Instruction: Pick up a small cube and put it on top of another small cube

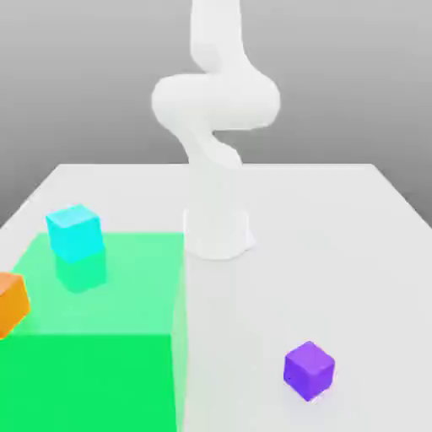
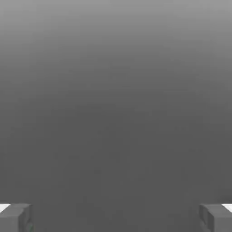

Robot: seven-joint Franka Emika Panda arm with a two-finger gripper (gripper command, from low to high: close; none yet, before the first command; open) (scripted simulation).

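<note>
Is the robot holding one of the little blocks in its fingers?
No, nothing is held. The fingers are wide apart with only grey between them. The purple block sits alone on the table.

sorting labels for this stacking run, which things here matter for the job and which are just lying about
Job: cyan cube; purple cube; orange cube; gripper, fingers wide apart with nothing between them.

Lying about: translucent green block; white table.

A pale white table (image 1: pixel 337 253) stands against a plain grey backdrop (image 1: pixel 84 76), evenly lit.
</note>
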